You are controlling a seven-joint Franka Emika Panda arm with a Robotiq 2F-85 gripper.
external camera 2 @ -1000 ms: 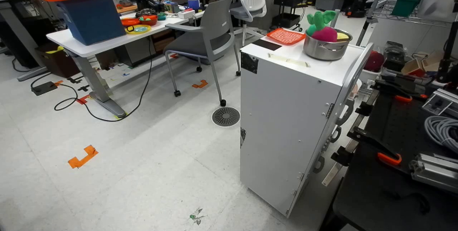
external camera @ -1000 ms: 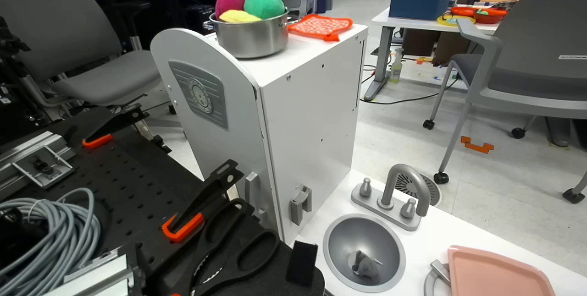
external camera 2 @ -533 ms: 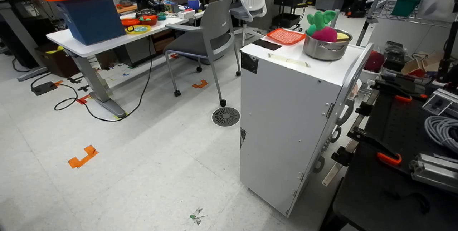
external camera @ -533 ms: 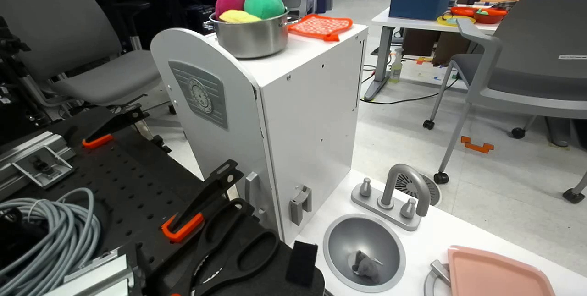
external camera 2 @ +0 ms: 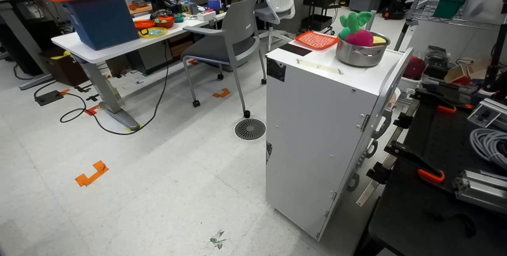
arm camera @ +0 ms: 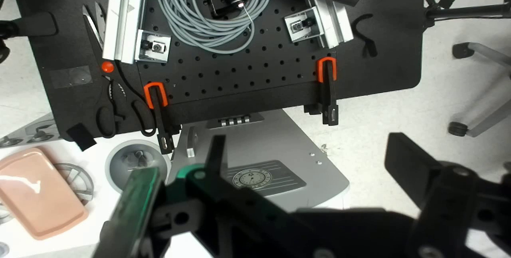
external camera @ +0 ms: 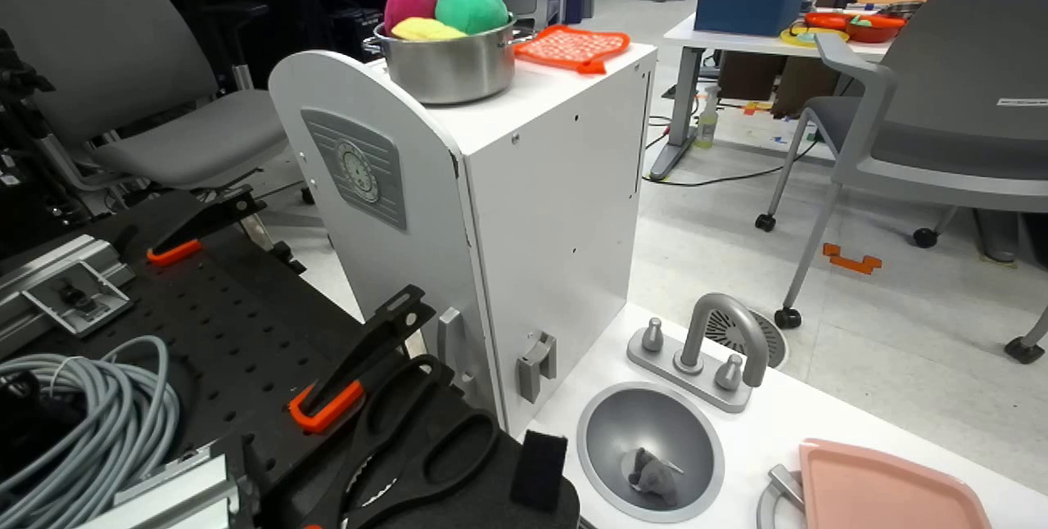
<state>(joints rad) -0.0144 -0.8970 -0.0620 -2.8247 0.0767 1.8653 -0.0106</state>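
On the black table (arm camera: 251, 96) scissors (arm camera: 107, 67) lie near one corner, two clamps (arm camera: 329, 90) sit across the long edge and a cable coil (arm camera: 215, 32) lies farther in, while the white desk (external camera 2: 72, 43) bears a bin (external camera 2: 105, 22) near its short edge and a plate (external camera 2: 156, 32) by its long edge.

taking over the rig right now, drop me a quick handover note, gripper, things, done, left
Gripper: open wide, holding nothing; seen only in the wrist view.
Things: a dial panel on the white cabinet shows between its jaws there. Atop the cabinet, a pot with soft toys, red mitt beside it. A grey object lies in the sink.
Done: no object grasped yet.
Left: any grasp; the gripper's height is hard to judge.
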